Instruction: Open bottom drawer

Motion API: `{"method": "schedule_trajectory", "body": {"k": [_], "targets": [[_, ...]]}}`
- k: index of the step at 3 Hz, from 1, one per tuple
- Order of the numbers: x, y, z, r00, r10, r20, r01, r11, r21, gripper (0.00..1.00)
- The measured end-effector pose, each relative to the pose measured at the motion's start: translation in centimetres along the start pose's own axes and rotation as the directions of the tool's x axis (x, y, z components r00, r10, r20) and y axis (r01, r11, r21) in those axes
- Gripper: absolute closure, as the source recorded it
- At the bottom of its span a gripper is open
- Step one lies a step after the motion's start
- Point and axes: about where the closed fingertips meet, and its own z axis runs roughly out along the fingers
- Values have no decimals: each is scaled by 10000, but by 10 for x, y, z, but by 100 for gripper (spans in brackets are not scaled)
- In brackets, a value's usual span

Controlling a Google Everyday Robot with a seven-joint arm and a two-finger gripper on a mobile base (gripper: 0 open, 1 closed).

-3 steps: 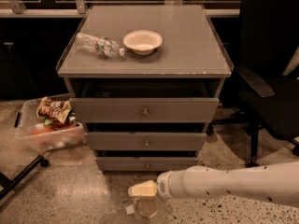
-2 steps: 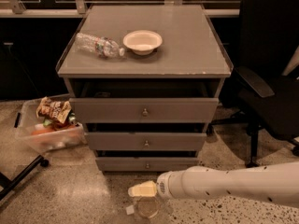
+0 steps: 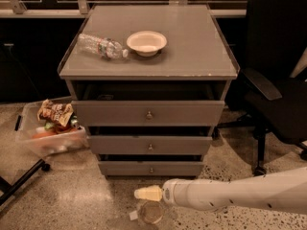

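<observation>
Bottom drawer (image 3: 125,168) above, clear of gripper's (image 3: 137,193) open fingers (image 3: 151,193)

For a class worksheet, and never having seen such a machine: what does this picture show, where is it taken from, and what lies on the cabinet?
One picture, looking down at a grey cabinet from in front; where the camera sits is unknown. The white arm entering from the right belongs to a robot and ends in its claw, low near the floor, in front of the bottom drawer, not touching its knob. I see nothing held in it. On top lie a plastic bottle on its side and a bowl. A bin of snack packs stands on the floor at left, an office chair at right.
</observation>
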Motion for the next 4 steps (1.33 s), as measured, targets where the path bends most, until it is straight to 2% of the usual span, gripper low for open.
{"method": "schedule_trajectory", "body": {"k": [1,2,3,4], "targets": [[-1,-24,42,9955,64,948,-61,10000,-38,0],[-3,-53,85,9863,270,1629,-243,9995,-182,0],[-11,-79,125,9780,428,2043,-420,9991,-82,19],[-21,-99,155,9719,439,2311,-481,9988,124,42]]}}
